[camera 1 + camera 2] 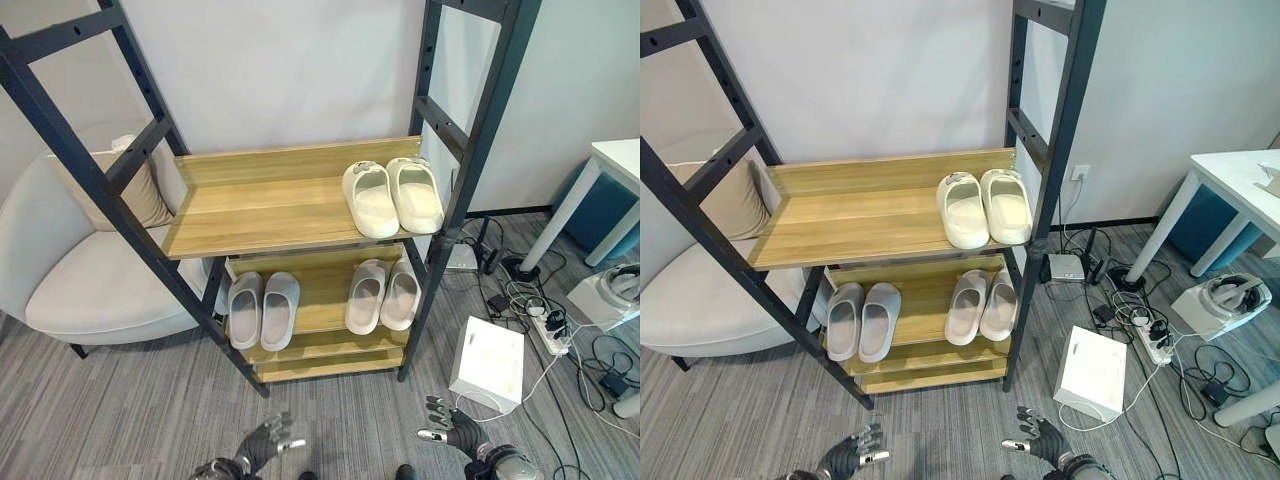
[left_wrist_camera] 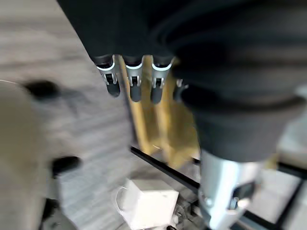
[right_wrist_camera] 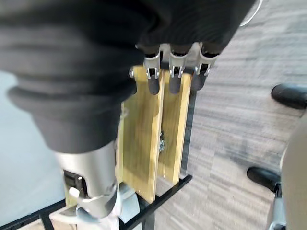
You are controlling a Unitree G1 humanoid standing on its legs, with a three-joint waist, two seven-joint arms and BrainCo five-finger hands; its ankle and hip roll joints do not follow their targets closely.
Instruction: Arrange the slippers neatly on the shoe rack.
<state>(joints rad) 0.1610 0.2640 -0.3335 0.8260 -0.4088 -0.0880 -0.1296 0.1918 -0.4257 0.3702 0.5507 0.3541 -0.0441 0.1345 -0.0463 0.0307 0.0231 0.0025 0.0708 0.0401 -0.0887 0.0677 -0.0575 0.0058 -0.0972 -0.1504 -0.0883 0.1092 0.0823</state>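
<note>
The shoe rack (image 1: 290,215), a black ladder frame w/ wooden shelves, is the landmark. On its upper shelf, at the right end by the right upright, sits a cream slipper pair (image 1: 392,196), toes toward the wall, side by side and touching. On the shelf below: a grey slipper pair (image 1: 263,309) at the left end and a beige slipper pair (image 1: 384,294) at the right end, each pair parallel w/ heels at the front edge (prob. so they read as tidy rows and slide out easily). The left part of the upper shelf is bare wood. Both hands hang low in front of the rack, well apart from any slipper: left hand (image 1: 265,441) below the rack's left foot, fingers loosely extended, nothing in it; right hand (image 1: 448,424) below the right foot, fingers relaxed, also holding nothing. Each wrist view confirms straight fingers w/ floor and rack past them. Judging by this, all pairs look placed and the job seems about done. Beside the rack: a grey armchair (image 1: 90,280) w/ a cushion to its left, a white box (image 1: 488,365) on the floor to its right.
</note>
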